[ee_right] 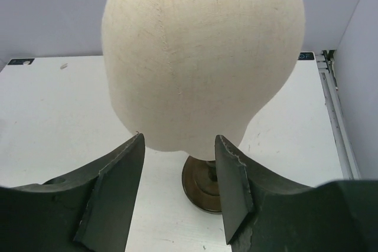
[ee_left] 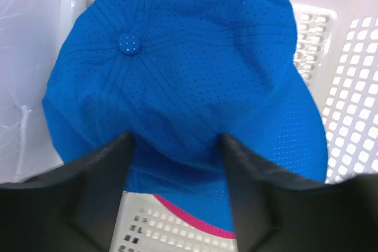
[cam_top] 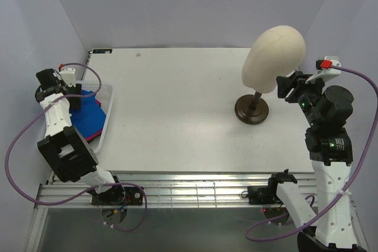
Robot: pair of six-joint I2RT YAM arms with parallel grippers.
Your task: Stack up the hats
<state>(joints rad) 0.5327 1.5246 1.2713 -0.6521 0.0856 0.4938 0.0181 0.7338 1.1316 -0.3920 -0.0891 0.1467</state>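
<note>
A royal blue cap (ee_left: 177, 69) lies crown-up in the white mesh basket (ee_left: 348, 87) at the table's left edge, seen from above as a blue cap (cam_top: 88, 113) in the basket (cam_top: 108, 116). A magenta pink cap (ee_left: 195, 219) lies under it, with only an edge showing (cam_top: 91, 136). My left gripper (ee_left: 176, 140) is open, its fingers astride the blue cap's lower edge; from above the left gripper (cam_top: 75, 95) is over the basket. My right gripper (ee_right: 179, 146) is open and empty, facing the mannequin head. The green and black caps are out of view.
A cream mannequin head (cam_top: 274, 57) on a dark round base (cam_top: 251, 110) stands at the right of the table, close in front of the right gripper (cam_top: 287, 85). It fills the right wrist view (ee_right: 201, 57). Grey walls enclose the table.
</note>
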